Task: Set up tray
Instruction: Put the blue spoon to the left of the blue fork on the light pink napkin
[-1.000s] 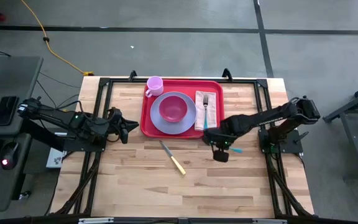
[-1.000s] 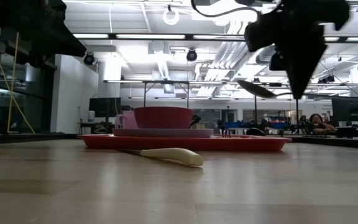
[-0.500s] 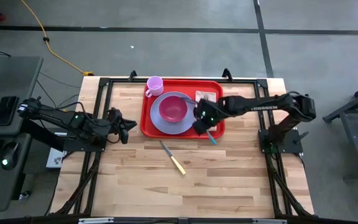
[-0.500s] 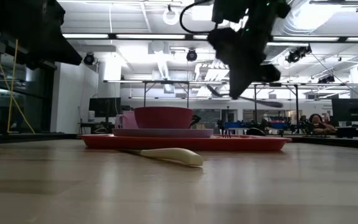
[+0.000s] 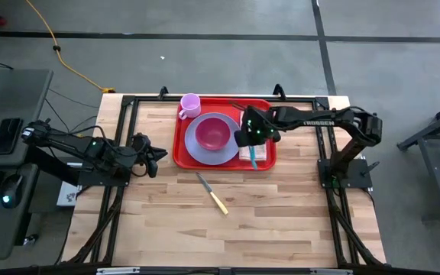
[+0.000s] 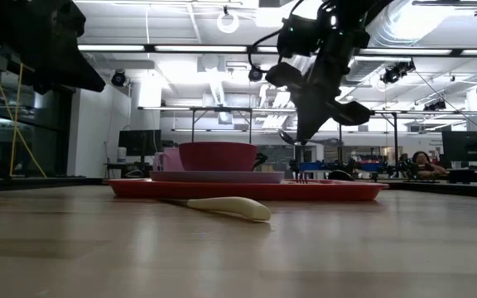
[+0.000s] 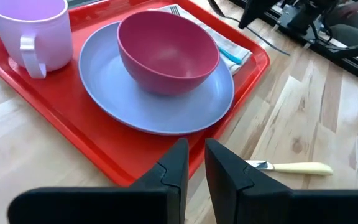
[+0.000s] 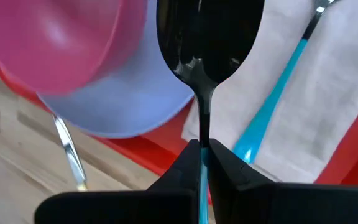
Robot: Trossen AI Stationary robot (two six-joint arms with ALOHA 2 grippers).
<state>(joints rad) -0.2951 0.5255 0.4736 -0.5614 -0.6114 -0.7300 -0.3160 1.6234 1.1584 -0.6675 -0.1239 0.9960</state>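
Note:
The red tray [image 5: 179, 150] lies at the table's far middle. On it are a lavender plate [image 5: 228, 153] with a pink bowl [image 5: 212, 134], a pink cup [image 5: 190, 105] and a white napkin [image 5: 260, 136] with a teal-handled fork [image 8: 278, 93]. My right gripper [image 5: 242, 139] hangs over the napkin and the plate's right edge, shut on a spoon [image 8: 207, 31] with a dark bowl and teal handle. My left gripper [image 5: 150, 154] is slightly open and empty, left of the tray. A cream-handled knife [image 5: 213, 195] lies flat on the table in front of the tray. My right gripper pinches the spoon's thin neck [image 8: 202, 134] between its two fingers, where the dark bowl passes into the teal handle. The fingers lie along the spoon, whose bowl sticks out past the fingertips. The spoon is lifted clear, above the napkin and the plate's rim.
Bare wood spreads over the table's near half around the knife [image 6: 222, 205]. Black frame rails [image 5: 124, 122] run along the table's left, right and far edges. A desk with a phone and a keyboard stands left of the table.
My right gripper has carried the spoon from over the bare table by the tray's near right corner toward the far edge and left, and is now over the napkin on the tray. It has stayed shut on the spoon. The left arm has dipped slightly.

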